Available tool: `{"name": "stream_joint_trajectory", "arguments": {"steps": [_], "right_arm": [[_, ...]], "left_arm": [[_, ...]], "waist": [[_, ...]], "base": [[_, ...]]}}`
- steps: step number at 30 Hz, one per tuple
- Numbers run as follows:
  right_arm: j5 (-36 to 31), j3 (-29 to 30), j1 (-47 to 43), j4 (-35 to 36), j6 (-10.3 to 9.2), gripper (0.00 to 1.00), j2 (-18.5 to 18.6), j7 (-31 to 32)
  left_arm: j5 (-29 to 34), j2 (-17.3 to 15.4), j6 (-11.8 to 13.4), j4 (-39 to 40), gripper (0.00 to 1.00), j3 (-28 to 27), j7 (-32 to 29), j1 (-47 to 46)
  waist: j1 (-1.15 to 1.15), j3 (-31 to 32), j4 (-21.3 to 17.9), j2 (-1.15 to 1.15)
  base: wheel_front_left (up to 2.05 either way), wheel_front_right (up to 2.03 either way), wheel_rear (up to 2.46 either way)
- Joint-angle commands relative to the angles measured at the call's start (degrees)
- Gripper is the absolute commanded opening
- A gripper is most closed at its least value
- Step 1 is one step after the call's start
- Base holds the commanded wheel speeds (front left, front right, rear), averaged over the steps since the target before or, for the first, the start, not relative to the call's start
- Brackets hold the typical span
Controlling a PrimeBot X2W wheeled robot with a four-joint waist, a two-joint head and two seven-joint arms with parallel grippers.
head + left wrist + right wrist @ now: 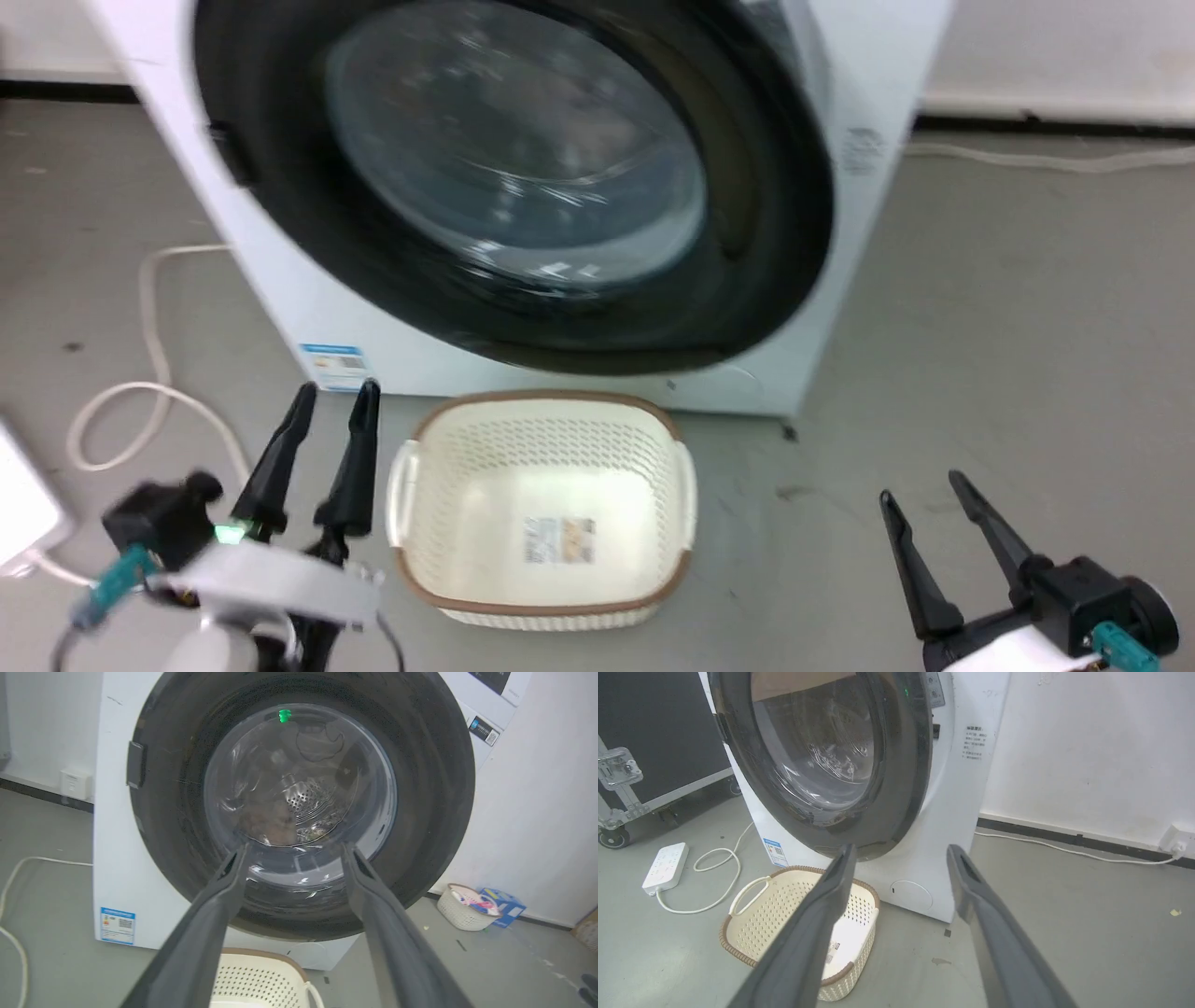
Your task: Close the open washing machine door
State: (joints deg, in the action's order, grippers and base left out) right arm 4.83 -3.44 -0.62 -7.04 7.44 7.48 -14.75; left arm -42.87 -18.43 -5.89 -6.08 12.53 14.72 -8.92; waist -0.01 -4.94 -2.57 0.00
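Directly ahead of the robot, the white washing machine [271,271] stands with the washing machine door [766,233] ajar, its free side swung out from the front; it is not latched. Judged step: closing. The next move calls for a firm push on the black rim. A cream basket [541,399] sits on the floor just below the door, obstructing any low approach. Left gripper [336,387] and right gripper [921,485] hang clear of the door, fingers spread, empty. A power strip [665,867] lies well aside.

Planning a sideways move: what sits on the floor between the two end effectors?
A cream laundry basket, in the head view, between left end effector and right end effector.
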Motion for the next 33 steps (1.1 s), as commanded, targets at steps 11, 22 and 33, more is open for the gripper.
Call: {"name": "stream_joint_trajectory", "arguments": {"steps": [11,22,33], "right_arm": [[-0.5,-0.3,-3.3,0.3,0.05,1.0,-0.7,-0.2],[0.6,-2.9,-1.6,1.1,0.05,0.0,0.3,-0.2],[8.3,-12.5,17.0,1.3,0.05,0.0,13.6,5.2]], "left_arm": [[31.7,5.9,6.3,4.5,1.0,-4.5,0.3,13.1],[36.1,9.7,5.9,7.4,1.0,-6.6,0.3,13.7],[36.6,13.3,3.9,7.5,1.0,-7.6,0.3,8.1]], "waist": [[0.01,5.2,6.0,0.0],[0.01,1.9,9.1,0.0],[0.01,-8.5,14.6,0.0]], "base": [[0.0,0.0,0.0],[0.0,0.0,0.0],[0.0,0.0,0.0]]}}
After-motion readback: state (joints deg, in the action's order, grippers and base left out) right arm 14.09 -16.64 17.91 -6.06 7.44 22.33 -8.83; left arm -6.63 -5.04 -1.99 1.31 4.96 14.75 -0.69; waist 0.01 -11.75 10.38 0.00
